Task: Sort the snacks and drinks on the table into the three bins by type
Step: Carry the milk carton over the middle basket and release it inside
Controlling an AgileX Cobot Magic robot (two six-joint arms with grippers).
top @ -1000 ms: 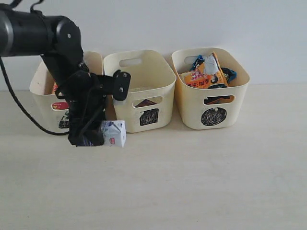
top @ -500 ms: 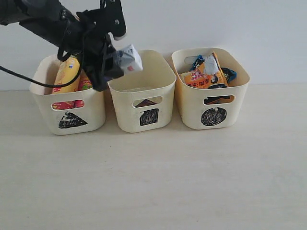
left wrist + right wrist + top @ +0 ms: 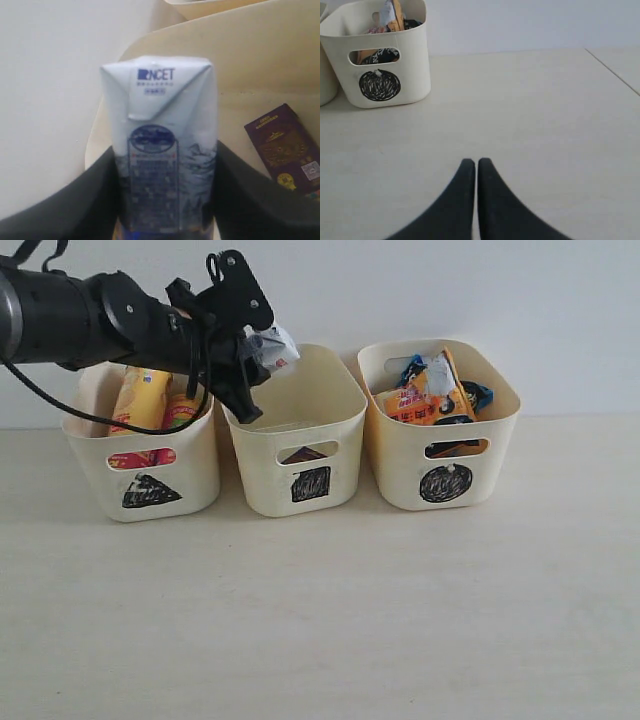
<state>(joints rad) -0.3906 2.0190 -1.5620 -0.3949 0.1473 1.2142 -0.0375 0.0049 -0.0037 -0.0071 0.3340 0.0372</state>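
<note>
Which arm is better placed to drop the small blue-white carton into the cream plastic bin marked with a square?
Left. The left claw grips the blue-white carton above the square-marked cream bin; the right claw is shut, low over the pale table.

I look down on the pale beige table (image 3: 330,630), faint wood grain running across it. Three cream tubs stand on it in a row. The square-marked bin (image 3: 268,480) is my anchor. The triangle-marked bin (image 3: 196,478) stands just beside it on my left arm's side, and the circle-marked bin (image 3: 395,472) just beside it on the other.
</note>
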